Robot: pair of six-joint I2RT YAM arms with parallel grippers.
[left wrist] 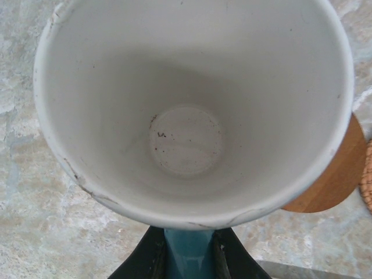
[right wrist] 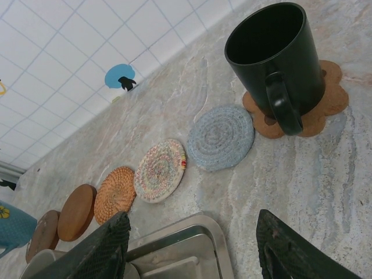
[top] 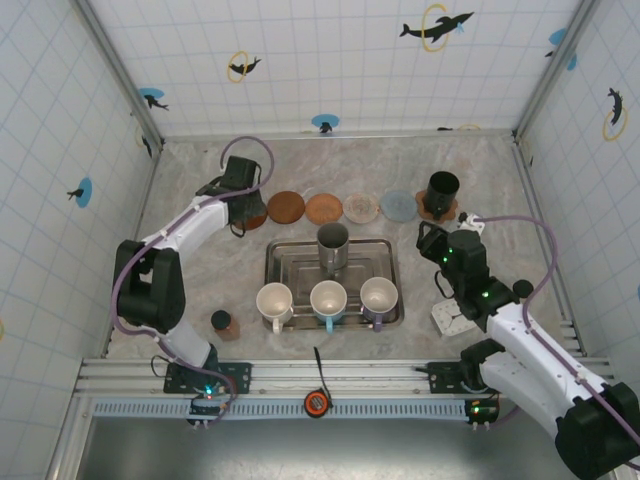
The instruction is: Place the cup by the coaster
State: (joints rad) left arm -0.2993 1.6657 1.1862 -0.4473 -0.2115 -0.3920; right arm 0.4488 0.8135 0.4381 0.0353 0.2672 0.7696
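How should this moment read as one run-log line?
left gripper: shut on cup | cup: near wooden coaster | right gripper: open, empty | black mug: on flower coaster

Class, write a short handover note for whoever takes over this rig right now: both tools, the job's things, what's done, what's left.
Left tool: shut on the teal cup by its teal handle, at the left end of the coaster row; wooden coaster peeks out beside it.
Right tool: open, empty, near the black mug.
Done: cup is at the coasters.
Left: set it down by the coaster, release.
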